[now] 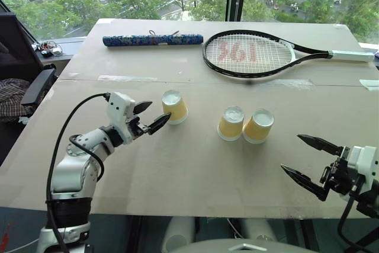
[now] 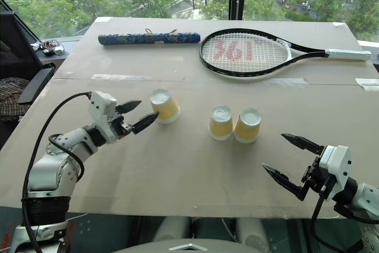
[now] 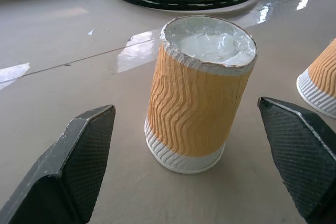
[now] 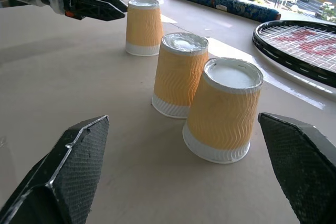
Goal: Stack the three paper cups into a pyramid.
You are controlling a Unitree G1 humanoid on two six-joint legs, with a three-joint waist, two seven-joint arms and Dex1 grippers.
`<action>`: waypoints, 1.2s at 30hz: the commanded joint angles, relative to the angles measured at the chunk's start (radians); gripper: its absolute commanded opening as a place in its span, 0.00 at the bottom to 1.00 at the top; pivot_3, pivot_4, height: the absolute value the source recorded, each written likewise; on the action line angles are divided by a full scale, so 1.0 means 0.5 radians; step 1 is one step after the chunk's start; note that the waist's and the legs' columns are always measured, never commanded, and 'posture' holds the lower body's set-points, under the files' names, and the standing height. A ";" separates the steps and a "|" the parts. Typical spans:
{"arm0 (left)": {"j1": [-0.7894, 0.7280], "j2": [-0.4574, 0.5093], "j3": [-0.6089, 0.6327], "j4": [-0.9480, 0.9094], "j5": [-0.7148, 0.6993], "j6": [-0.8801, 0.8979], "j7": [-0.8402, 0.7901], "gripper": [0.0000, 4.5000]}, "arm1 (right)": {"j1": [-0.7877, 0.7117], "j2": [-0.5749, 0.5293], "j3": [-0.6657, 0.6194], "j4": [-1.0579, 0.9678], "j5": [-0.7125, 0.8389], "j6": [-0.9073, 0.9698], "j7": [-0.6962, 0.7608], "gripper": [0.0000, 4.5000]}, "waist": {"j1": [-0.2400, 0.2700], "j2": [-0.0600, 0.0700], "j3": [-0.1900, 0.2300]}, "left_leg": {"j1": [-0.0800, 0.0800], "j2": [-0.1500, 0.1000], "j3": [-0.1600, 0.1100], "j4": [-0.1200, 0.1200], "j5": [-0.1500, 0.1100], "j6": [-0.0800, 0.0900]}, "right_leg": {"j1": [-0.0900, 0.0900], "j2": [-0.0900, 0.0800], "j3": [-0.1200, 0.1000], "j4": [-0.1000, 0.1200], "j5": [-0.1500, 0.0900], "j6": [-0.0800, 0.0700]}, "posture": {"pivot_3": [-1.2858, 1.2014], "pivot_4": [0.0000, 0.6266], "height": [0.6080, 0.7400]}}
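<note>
Left end effector point(image 1: 148, 117), jaws wide, flanks the lone inverted cup point(image 1: 174, 106) at centre-left; two cups point(image 1: 244, 125) touch at centre; an off-centre closure could tip it; right end effector point(image 1: 308, 159) wide, empty.

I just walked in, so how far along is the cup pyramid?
Barely started. Two paper cups stand upside down side by side, a likely base. The left gripper is open beside the third cup, gripping nothing; the right gripper is open too. Stacking the top cup remains.
</note>
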 commanded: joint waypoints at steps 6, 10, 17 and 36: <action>-0.124 -0.003 -0.067 0.150 0.081 -0.155 -0.092 0.99 | 0.056 0.002 -0.073 -0.135 0.026 -0.020 -0.056 1.00 | 0.001 0.000 0.000 | 0.000 -0.001 0.000 0.000 0.000 0.000 | 0.000 0.000 0.001 0.000 0.000 0.000 | 0.52 0.24 1.00; -0.208 -0.047 -0.113 0.336 0.125 -0.261 -0.145 0.99 | 0.069 -0.002 -0.079 -0.145 0.028 -0.018 -0.070 1.00 | 0.007 0.000 0.000 | 0.000 -0.001 0.000 0.000 0.000 0.000 | 0.000 0.000 0.000 0.000 0.000 0.000 | 0.52 0.24 1.00; -0.366 -0.151 -0.180 0.570 0.217 -0.418 -0.165 0.99 | 0.069 -0.003 -0.076 -0.154 0.022 -0.010 -0.084 1.00 | 0.006 -0.001 0.000 | -0.001 -0.003 -0.001 0.001 0.000 0.000 | 0.000 0.003 -0.001 0.000 0.000 0.000 | 0.52 0.24 1.00; -0.934 -0.170 -0.422 0.007 -0.267 0.370 -0.486 0.59 | 0.086 0.044 -0.052 -0.139 -0.012 -0.030 -0.131 1.00 | 0.011 -0.002 0.001 | -0.006 -0.007 -0.010 0.005 0.001 -0.001 | 0.001 0.005 -0.009 0.000 0.000 0.001 | 0.52 0.24 1.00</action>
